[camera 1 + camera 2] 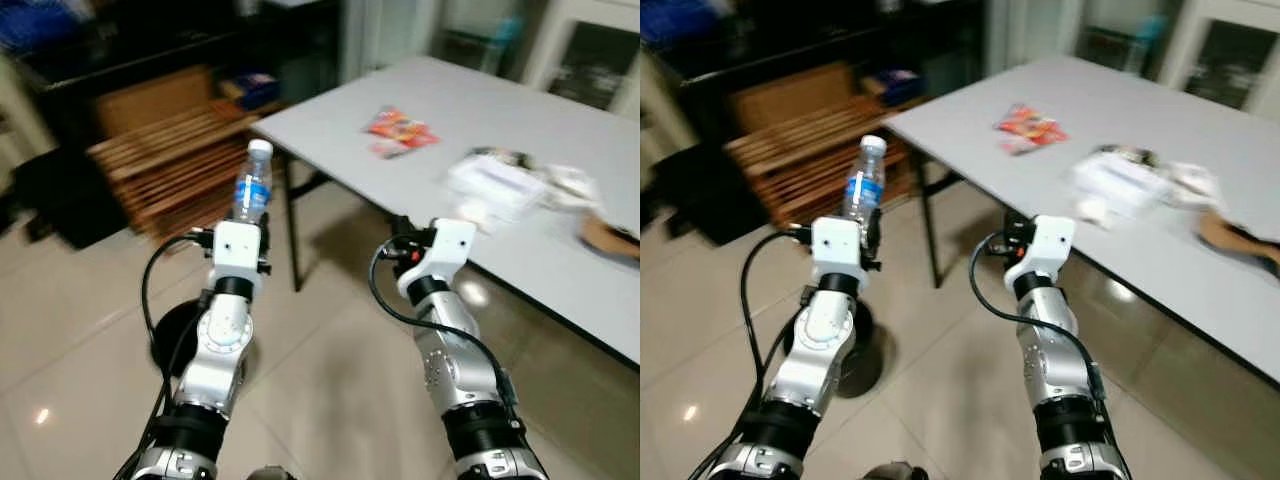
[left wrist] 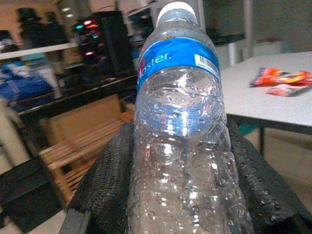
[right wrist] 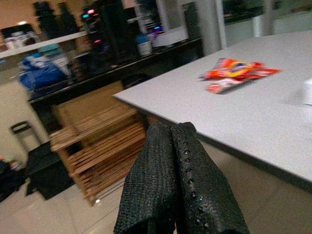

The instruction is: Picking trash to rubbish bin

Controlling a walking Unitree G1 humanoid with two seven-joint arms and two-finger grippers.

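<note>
Indoor light is pretty dim overall, coming from above. It glints off the floor tiles (image 1: 330, 370) and the bottle (image 2: 183, 141). The head views are soft, and the stuff on the table (image 1: 480, 120) smears with motion blur. Shelves at the back (image 3: 73, 53) sit dark and out of focus. Under the table it's shadowy.
</note>
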